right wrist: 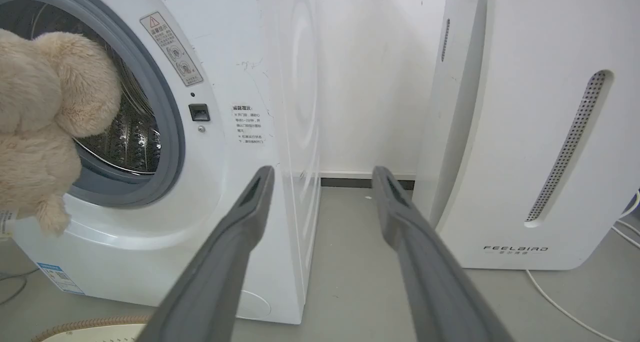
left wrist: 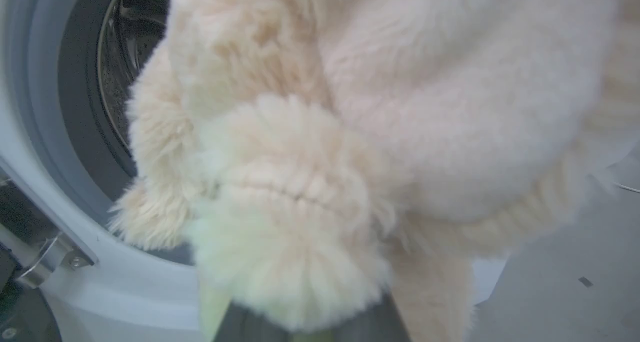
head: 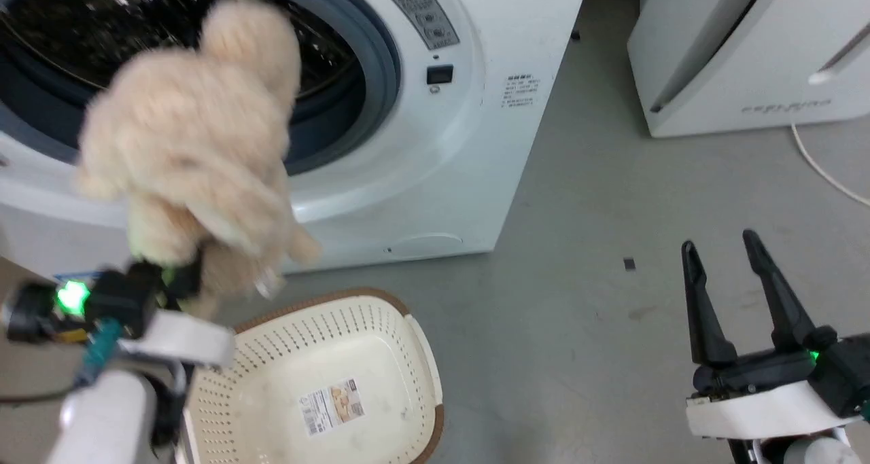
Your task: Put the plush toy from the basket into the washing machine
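The fluffy beige plush toy (head: 197,145) hangs in the air in front of the washing machine's (head: 435,151) open porthole, above the basket. My left gripper (head: 170,274) is shut on the toy's lower end, its fingers buried in fur. Seen from the left wrist, the plush toy (left wrist: 350,146) covers most of the picture, with the steel drum (left wrist: 120,56) behind it at the left. The plush toy (right wrist: 45,126) also appears at the porthole's rim in the right wrist view. The cream basket (head: 380,314) stands on the floor below, holding nothing but its paper label. My right gripper (head: 731,253) is open over bare floor at the lower right.
The white slanted FEELBIRD appliance (head: 761,49) stands to the right of the washer, with a gap of grey floor between them. A white cable (head: 822,168) runs along the floor by it. A small dark scrap (head: 629,264) lies on the floor.
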